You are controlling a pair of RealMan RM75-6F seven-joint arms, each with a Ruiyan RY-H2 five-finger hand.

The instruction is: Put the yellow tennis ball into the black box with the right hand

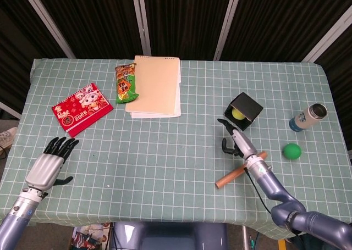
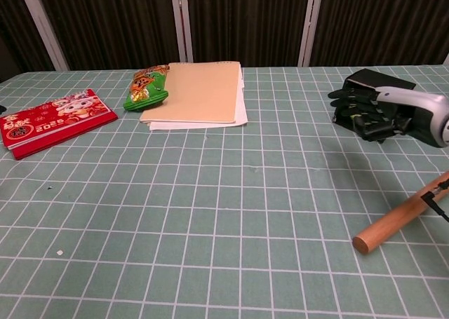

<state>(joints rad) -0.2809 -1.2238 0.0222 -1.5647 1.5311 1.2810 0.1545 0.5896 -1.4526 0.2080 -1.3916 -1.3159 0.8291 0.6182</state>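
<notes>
The yellow tennis ball point(image 1: 237, 114) lies inside the black box point(image 1: 246, 105), which stands tilted toward me at the right of the table. In the chest view the black box point(image 2: 372, 78) shows behind my right hand, and the ball is hidden there. My right hand point(image 1: 234, 142) hovers just in front of the box, apart from it, fingers spread and holding nothing; the right hand point(image 2: 372, 110) is clear in the chest view too. My left hand point(image 1: 48, 164) hovers open near the table's front left corner.
A wooden stick point(image 1: 240, 170) lies under my right forearm. A green ball point(image 1: 292, 151) and an upright bottle point(image 1: 308, 117) sit at the far right. A red packet point(image 1: 82, 108), a green snack bag point(image 1: 126, 83) and a tan folder point(image 1: 156, 85) lie toward the back left.
</notes>
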